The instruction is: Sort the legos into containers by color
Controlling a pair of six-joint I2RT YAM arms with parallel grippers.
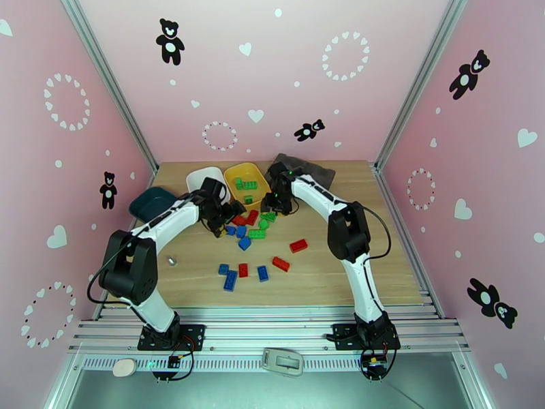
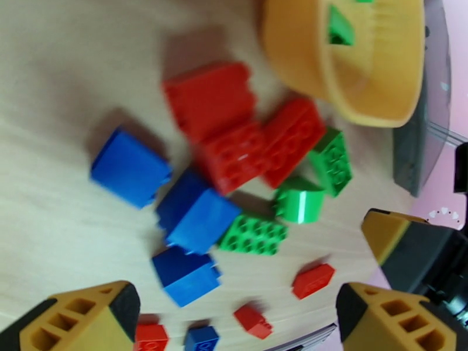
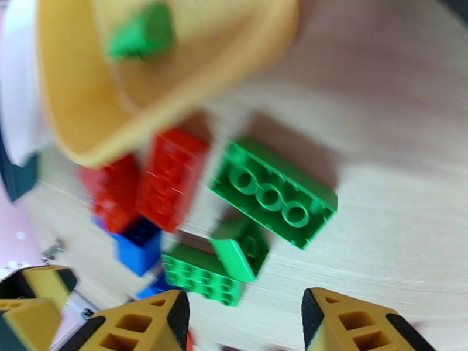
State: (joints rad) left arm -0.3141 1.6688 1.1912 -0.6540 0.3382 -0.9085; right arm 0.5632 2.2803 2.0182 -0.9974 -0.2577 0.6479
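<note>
A pile of red, green and blue legos (image 1: pixel 248 225) lies mid-table, just in front of the yellow tray (image 1: pixel 262 177), which holds several green bricks. The white tray (image 1: pixel 199 178) and the teal tray (image 1: pixel 151 202) stand to its left. My left gripper (image 1: pixel 228 219) hovers open over the pile's left side; under it lie red bricks (image 2: pixel 234 130) and blue bricks (image 2: pixel 193 217). My right gripper (image 1: pixel 278 204) hangs open by the yellow tray's near right corner, above a long green brick (image 3: pixel 272 191). Nothing sits between either pair of fingers.
More blue bricks (image 1: pixel 231 274) and three red bricks (image 1: pixel 289 255) lie nearer the arms. A dark grey box (image 1: pixel 313 168) sits at the back right behind the right gripper. A small metal piece (image 1: pixel 172 260) lies at the left. The two grippers are close together.
</note>
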